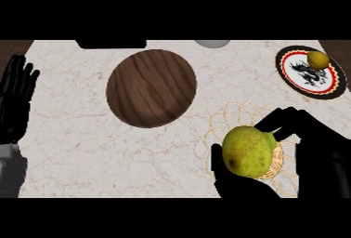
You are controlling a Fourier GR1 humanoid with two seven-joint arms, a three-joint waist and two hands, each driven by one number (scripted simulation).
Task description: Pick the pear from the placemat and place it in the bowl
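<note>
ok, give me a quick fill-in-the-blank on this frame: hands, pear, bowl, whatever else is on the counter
1. The pear is held by the robot's ____ hand.
2. The wooden bowl holds ____.
3. The left hand rests open at the view's ____ edge.
4. A small yellow fruit sits on a patterned ____ at the upper right.

Missing words: right; nothing; left; plate
</note>
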